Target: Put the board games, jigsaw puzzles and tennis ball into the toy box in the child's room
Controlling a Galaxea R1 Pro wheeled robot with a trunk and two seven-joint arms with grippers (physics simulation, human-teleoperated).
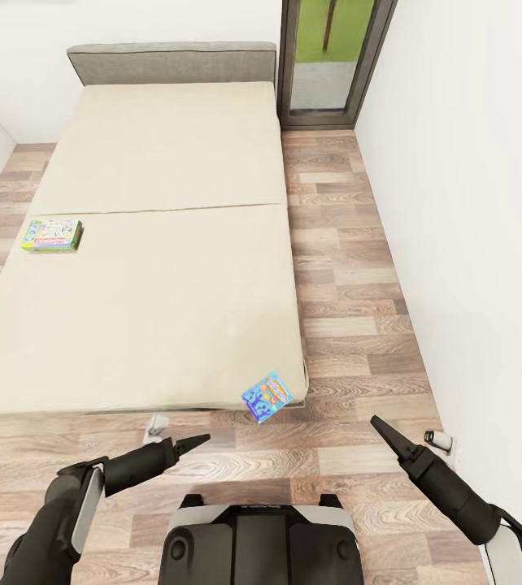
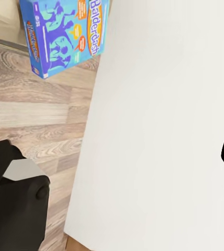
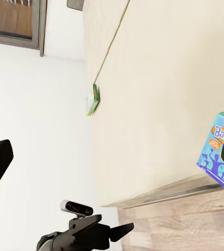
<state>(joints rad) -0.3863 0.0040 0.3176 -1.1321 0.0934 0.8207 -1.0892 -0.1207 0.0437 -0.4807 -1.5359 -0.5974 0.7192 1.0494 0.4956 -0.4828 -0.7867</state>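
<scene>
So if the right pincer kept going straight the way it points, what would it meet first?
Probably the bed's mattress: the right pincer aims up and left toward it. Depth is unclear, so it might miss it and reach the bed first.

The bed (image 1: 155, 244) fills the middle and left of the head view, its headboard (image 1: 171, 62) at the far end against the back wall. One game box (image 1: 52, 235) lies flat on the mattress near the bed's left edge, about halfway along. A second game box (image 1: 267, 396) sits at the bed's near right corner, tilted and hanging past the edge over the floor (image 1: 350, 268). A strip of floor runs along the bed's right side, bounded by a wall (image 1: 472, 203) on the right. A door (image 1: 330, 61) stands at the far end of that strip, just right of the headboard.
</scene>
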